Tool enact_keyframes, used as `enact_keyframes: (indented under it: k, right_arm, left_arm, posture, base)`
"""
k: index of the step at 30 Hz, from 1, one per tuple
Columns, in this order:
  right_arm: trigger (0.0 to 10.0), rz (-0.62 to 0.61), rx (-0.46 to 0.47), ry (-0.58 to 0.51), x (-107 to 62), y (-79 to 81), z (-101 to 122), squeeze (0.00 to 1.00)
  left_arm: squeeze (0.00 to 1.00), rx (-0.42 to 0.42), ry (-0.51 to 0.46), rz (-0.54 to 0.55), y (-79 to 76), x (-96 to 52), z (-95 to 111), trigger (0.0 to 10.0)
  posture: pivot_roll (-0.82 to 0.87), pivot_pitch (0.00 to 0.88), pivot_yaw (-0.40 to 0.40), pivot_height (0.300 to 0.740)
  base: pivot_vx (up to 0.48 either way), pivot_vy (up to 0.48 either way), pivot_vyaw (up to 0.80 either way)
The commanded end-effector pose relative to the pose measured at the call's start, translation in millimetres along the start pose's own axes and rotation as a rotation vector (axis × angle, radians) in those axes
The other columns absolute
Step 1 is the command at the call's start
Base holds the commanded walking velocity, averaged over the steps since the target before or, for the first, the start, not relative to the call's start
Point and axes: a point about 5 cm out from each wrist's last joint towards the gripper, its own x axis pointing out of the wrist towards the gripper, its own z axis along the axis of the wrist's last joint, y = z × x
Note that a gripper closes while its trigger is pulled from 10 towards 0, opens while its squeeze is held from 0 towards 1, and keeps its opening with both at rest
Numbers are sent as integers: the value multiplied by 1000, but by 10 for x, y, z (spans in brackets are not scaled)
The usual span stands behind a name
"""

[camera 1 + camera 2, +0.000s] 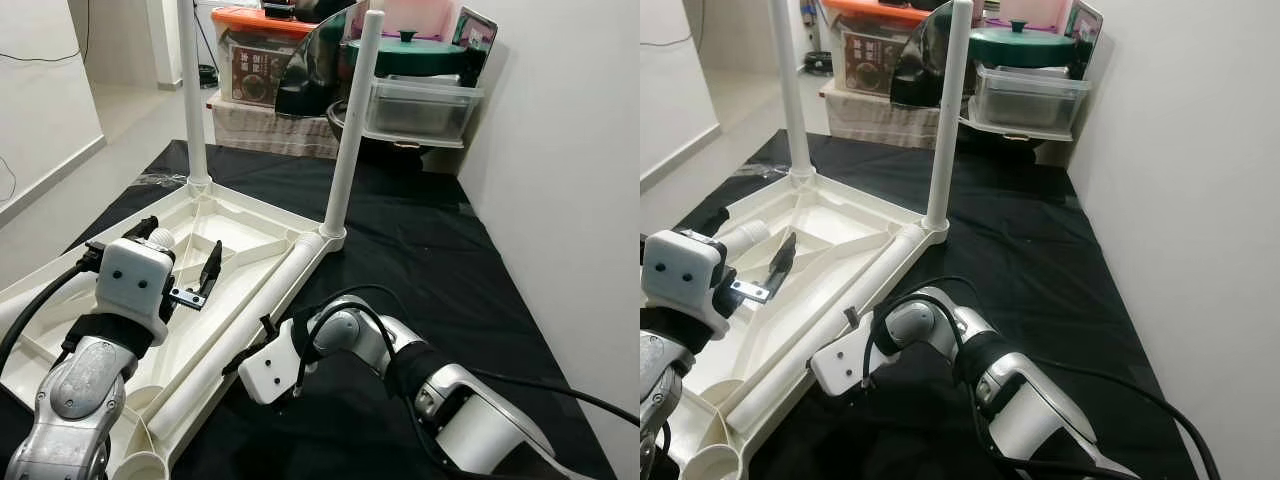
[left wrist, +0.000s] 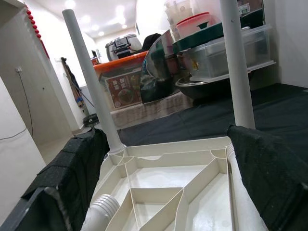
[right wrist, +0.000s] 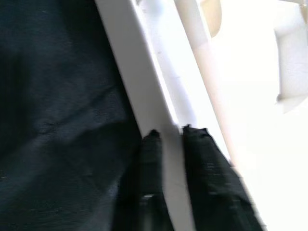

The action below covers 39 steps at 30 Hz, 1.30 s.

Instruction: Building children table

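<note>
While the table lies upside down on a black cloth, two legs upright, left claw spread wide above its ribs, right claw pinching its rim, seen from the wrist.

One white plastic table top lies upside down. Two white round legs stand up. Two more white legs lie flat.
</note>
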Motion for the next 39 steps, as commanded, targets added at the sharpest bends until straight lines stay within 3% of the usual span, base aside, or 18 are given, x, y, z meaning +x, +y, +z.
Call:
enact_keyframes:
  k: [1, 2, 3, 11, 17, 18, 22, 27, 32, 35, 36, 38, 39]
  right_arm:
    - [3490, 130, 28, 69, 46, 238, -126, 0]
    - [3490, 130, 28, 69, 46, 238, -126, 0]
    - [10000, 134, 25, 70, 44, 241, -125, 0]
    - [10000, 163, -29, 81, 21, 230, -115, 0]
    - [10000, 168, -55, 80, 2, 109, -65, 43]
    - [10000, 141, -26, 74, 3, 53, -52, 1000]
    - [10000, 16, 52, 82, -9, -92, -61, 1000]
    - [10000, -39, 93, 88, -44, -144, -88, 1000]
    - [10000, -194, 224, 99, -172, -270, -185, 1000]
    - [10000, -301, 296, 111, -228, -338, -238, 1000]
    - [10000, -419, 365, 112, -279, -412, -274, 1000]
    - [10000, -419, 365, 112, -279, -412, -274, 1000]
    - [10000, -551, 461, 99, -338, -480, -315, 1000]
  left_arm:
    - [0, 7, 19, 17, 14, 7, -34, 10000]
    - [0, 7, 19, 17, 14, 7, -34, 10000]
    - [0, 9, 19, 19, 16, 8, -33, 10000]
    - [0, 17, 17, 25, 30, 19, -29, 10000]
    - [0, 25, 16, 25, 38, 26, -31, 10000]
    - [0, 26, 16, 26, 38, 28, -31, 10000]
    - [0, 27, 16, 30, 41, 30, -32, 10000]
    - [0, 26, 17, 31, 46, 31, -36, 10000]
    - [0, 24, 24, 38, 46, 45, -46, 10000]
    - [0, 24, 32, 49, 53, 45, -60, 10000]
    - [0, 14, 42, 61, 58, 40, -75, 10000]
    - [0, 14, 42, 61, 58, 40, -75, 10000]
    - [0, 9, 52, 71, 58, 36, -89, 10000]
  posture:
    - [152, 0, -126, 740]
    - [152, 0, -126, 740]
    - [152, 0, -126, 740]
    - [151, 0, -126, 740]
    - [151, 0, -126, 740]
    - [153, 0, -128, 740]
    - [151, 0, -125, 740]
    - [150, 0, -124, 740]
    - [150, 0, -123, 740]
    - [150, 0, -124, 740]
    - [152, 0, -124, 740]
    - [152, 0, -124, 740]
    - [151, 0, -123, 740]
  base:
    - [0, 0, 0]
    - [0, 0, 0]
    - [0, 0, 0]
    - [0, 0, 0]
    - [0, 0, 0]
    - [0, 0, 0]
    - [0, 0, 0]
    - [0, 0, 0]
    - [0, 0, 0]
    - [0, 0, 0]
    - [0, 0, 0]
    - [0, 0, 0]
    - [0, 0, 0]
